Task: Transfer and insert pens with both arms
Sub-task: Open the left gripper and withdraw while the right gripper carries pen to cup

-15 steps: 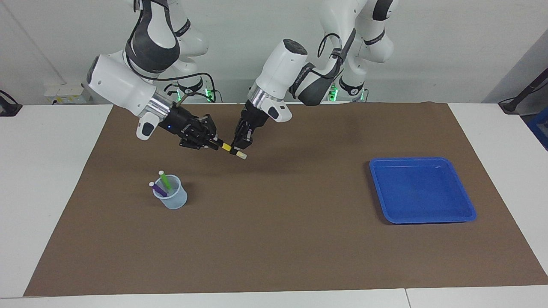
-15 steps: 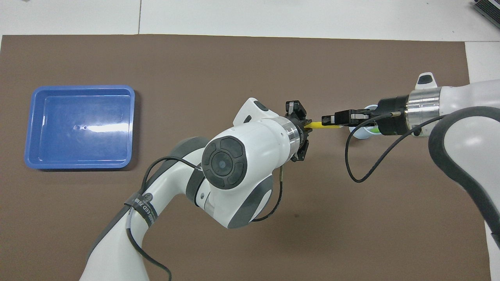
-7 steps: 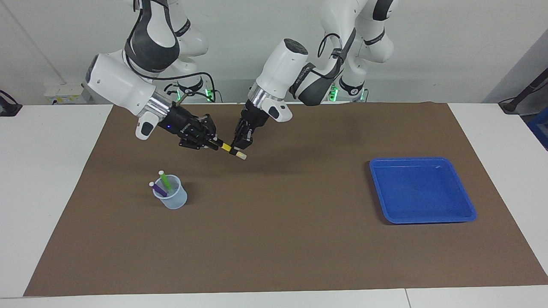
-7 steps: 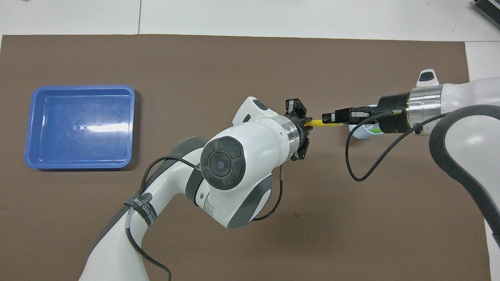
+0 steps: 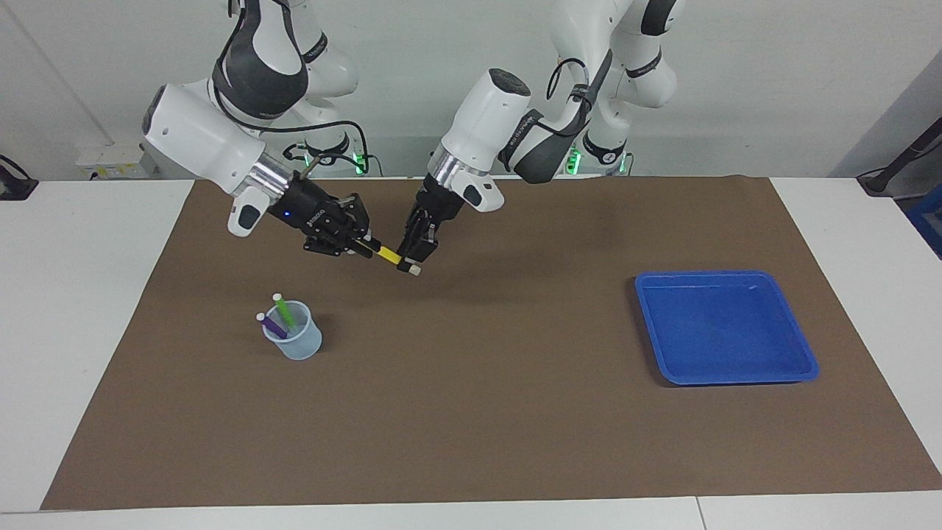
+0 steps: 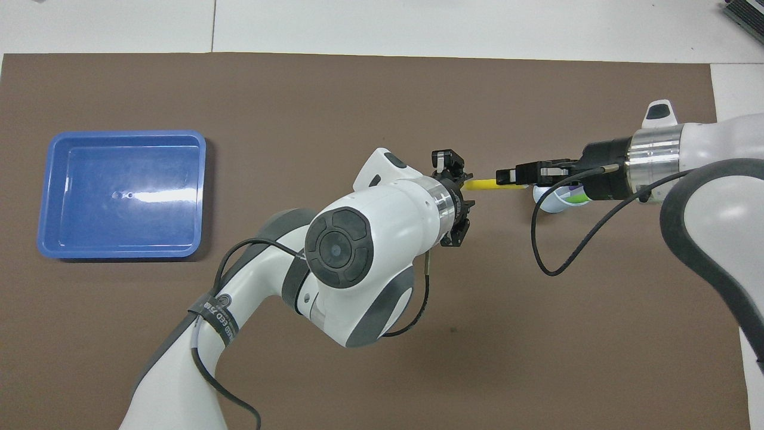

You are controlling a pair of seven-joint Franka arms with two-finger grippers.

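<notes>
1. I see the right gripper [image 5: 362, 248] raised over the matte brown mat [image 5: 486, 412], its fingertips clamped on the yellow end of the slim marker pen [image 5: 390, 258].
2. The pen slants down toward its whitish tip, in the air, clear of the mat.
3. The left gripper [image 5: 413, 254] is at that tip; I cannot tell whether its fingers grip it or stand apart.
4. The translucent pale-blue plastic cup [image 5: 294, 342] stands upright on the mat at about seven o'clock of the pen in the facing view, toward the right arm's end.
5. In the cup lean the bright green pen [image 5: 282, 309] and the purple pen [image 5: 271, 324], whitish ends up.
6. The glossy blue rectangular plastic tray [image 5: 802, 364] lies at four o'clock, well apart.
</notes>
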